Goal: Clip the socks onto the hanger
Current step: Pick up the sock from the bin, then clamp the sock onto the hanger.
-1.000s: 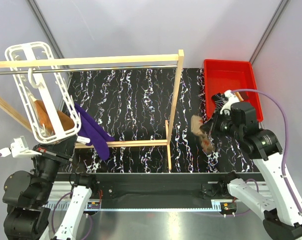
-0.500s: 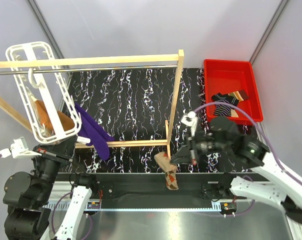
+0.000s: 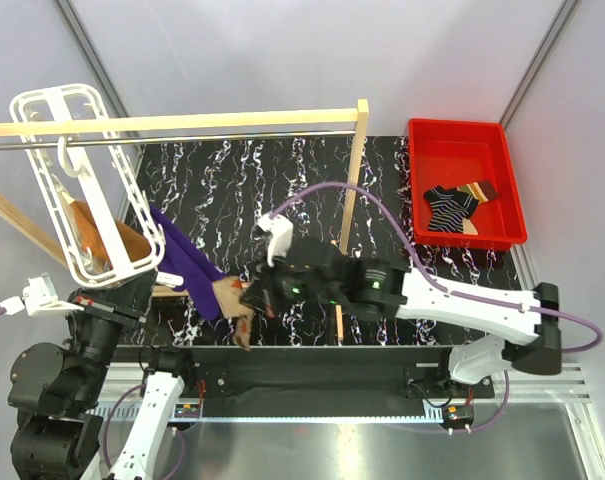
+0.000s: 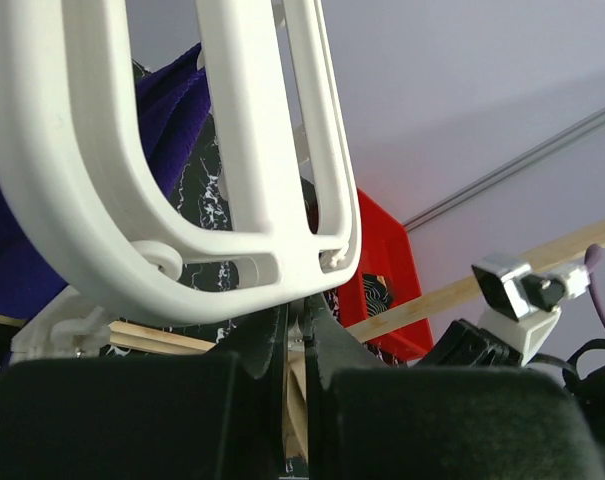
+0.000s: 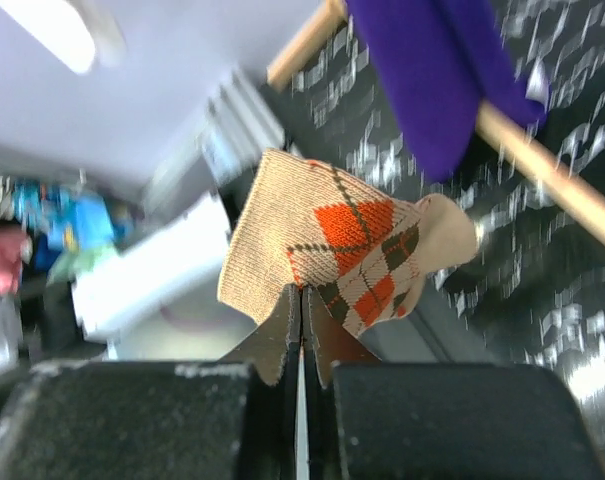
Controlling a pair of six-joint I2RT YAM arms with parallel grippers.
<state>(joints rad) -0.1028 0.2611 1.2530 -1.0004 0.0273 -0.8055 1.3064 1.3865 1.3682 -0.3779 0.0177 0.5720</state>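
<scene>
Right gripper [image 5: 302, 300] was pinched shut on your argyle sock [image 5: 332, 250], lower left-centre of the top view, near the hanger [image 4: 252, 200] your left gripper [image 4: 297, 335] clamped. Purple sock [image 3: 182, 260] looked hung; striped socks [image 3: 447, 205] sat in the red bin [image 3: 462, 128].

Black table [image 3: 282, 190], white-veined, under both arms. Standing on it, a wooden frame [image 3: 347, 200] — low rail just beyond the right gripper [image 3: 247, 298], tall post off to that gripper's right. Well apart, far right and further back — a red tray [image 3: 452, 150] near the table's corner.
</scene>
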